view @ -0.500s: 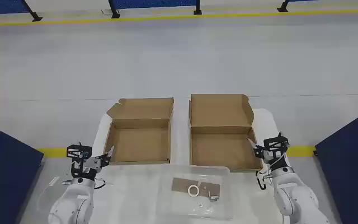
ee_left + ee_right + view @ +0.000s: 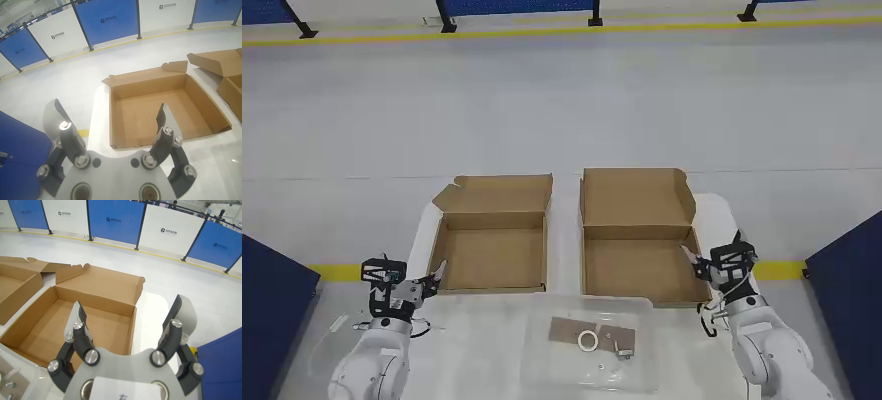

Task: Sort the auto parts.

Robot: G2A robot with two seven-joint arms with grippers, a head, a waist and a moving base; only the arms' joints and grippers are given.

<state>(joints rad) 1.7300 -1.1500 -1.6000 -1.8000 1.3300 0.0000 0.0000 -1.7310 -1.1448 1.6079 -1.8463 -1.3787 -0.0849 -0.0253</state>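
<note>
Right tool (image 2: 128, 300): released, empty, edged slightly left over the right box (image 2: 637, 268)'s near corner.
Left tool (image 2: 109, 106): released, empty, unmoved beside the left box (image 2: 492, 258).
Parts: ring (image 2: 588, 341) and bolt (image 2: 622, 349) lie untouched in the near clear tray (image 2: 542, 370); sorting looks barely begun.

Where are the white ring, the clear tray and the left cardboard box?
white ring (image 2: 581, 341), top view, its band
clear tray (image 2: 587, 298), top view, far rim
left cardboard box (image 2: 492, 260), top view, bare floor

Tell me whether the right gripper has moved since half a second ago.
Yes, slightly: the right gripper has edged toward the right cardboard box, its fingertip reaching farther over the box's side wall.
</note>
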